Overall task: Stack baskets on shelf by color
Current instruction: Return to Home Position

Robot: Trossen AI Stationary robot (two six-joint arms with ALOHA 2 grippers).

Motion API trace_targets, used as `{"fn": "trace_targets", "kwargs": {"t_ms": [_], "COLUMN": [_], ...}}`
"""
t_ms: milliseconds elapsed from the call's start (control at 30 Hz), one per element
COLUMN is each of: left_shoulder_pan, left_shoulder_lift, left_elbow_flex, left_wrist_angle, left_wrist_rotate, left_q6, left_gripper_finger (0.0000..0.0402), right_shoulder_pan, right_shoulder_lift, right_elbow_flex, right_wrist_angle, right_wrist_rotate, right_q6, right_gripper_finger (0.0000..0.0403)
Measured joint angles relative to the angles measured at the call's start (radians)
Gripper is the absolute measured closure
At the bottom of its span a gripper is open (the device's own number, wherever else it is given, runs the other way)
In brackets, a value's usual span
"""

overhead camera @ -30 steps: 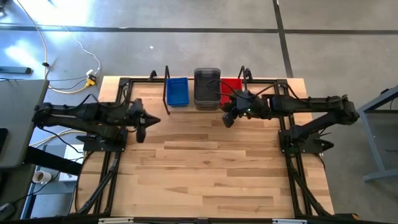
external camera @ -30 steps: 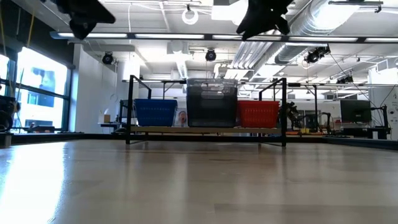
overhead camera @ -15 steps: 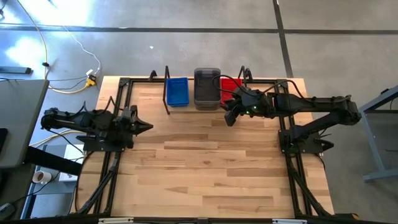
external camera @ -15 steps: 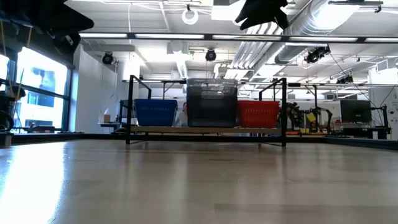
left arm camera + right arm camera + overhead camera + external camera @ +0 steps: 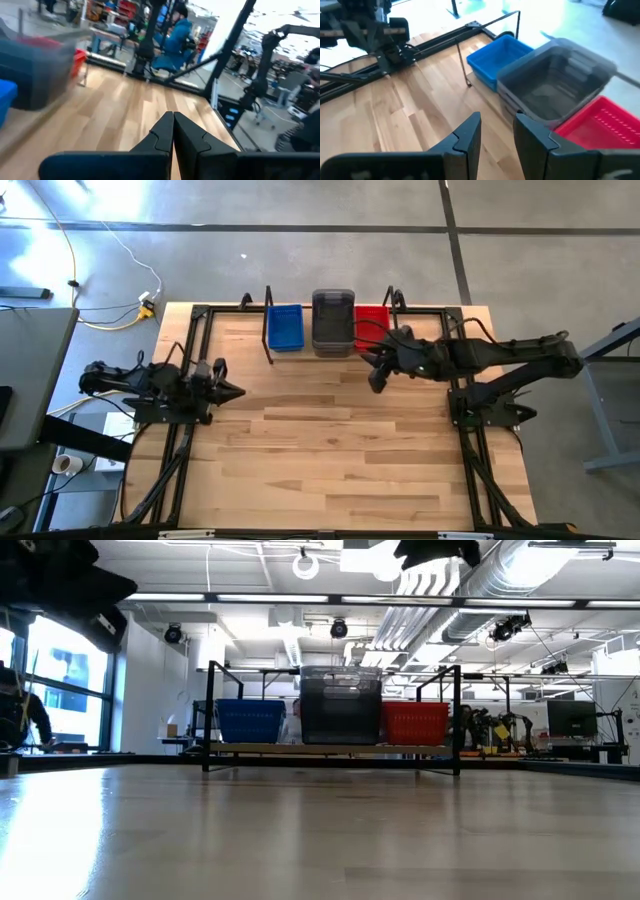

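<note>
From above, I see the shelf [image 5: 268,330] standing at the far edge of the table [image 5: 330,440]. The blue baskets [image 5: 285,327] are at its left end, the grey baskets [image 5: 332,322] in the middle and the red baskets [image 5: 372,314] at the right end, side by side. My right arm partly covers the red ones. The right gripper [image 5: 376,383] hangs just in front of them, near the shelf. The left gripper [image 5: 236,391] sits over the table's left side, well apart from the shelf, pointing toward the middle.

At table height, the three colours line up on the shelf between its two upright posts, and the grey stack stands taller than the blue and the red. Both arms show only as dark shapes along the top.

Through the left wrist camera, the fingers [image 5: 162,135] are pressed together with nothing between them. The baskets are a blur off to one side, and a seated person [image 5: 175,40] in a blue jacket shows beyond the table.

Through the right wrist camera, the fingers [image 5: 467,135] are spread with a clear gap, holding nothing. They face the baskets: red nearest, then grey, then blue.
</note>
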Motion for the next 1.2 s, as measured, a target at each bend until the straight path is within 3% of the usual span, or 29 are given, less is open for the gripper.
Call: {"fn": "trace_targets", "kwargs": {"t_ms": [200, 400, 667, 833, 1067, 1200], "left_shoulder_pan": [0.0, 0.0, 0.001, 0.001, 0.001, 0.001], "left_shoulder_lift": [0.007, 0.021, 0.022, 0.022, 0.022, 0.023], "left_elbow_flex": [-0.085, -0.086, -0.085, -0.085, -0.085, -0.085], "left_wrist_angle": [0.052, 0.069, 0.064, 0.064, 0.064, 0.064], "left_wrist_rotate": [0.044, 0.027, 0.011, 0.01, 0.011, 0.011], "left_q6": [-0.037, 0.056, 0.043, 0.045, 0.045, 0.045], "left_gripper_finger": [0.0401, 0.0401, 0.0401, 0.0401, 0.0401, 0.0401], "right_shoulder_pan": [0.074, 0.108, 0.114, 0.114, 0.114, 0.114], "right_shoulder_lift": [-0.079, -0.164, -0.256, -0.437, -0.75, -0.892], "right_elbow_flex": [0.0, 0.0, -0.012, -0.239, -0.623, -0.768], "right_wrist_angle": [-0.087, -0.112, -0.177, -0.089, 0.334, 0.441], "right_wrist_rotate": [0.112, 0.154, 0.158, 0.145, -0.076, -0.117], "right_q6": [0.03, -0.02, -0.124, -0.055, -0.136, -0.149], "right_gripper_finger": [0.0304, 0.0304, 0.0304, 0.0304, 0.0304, 0.0304]}}
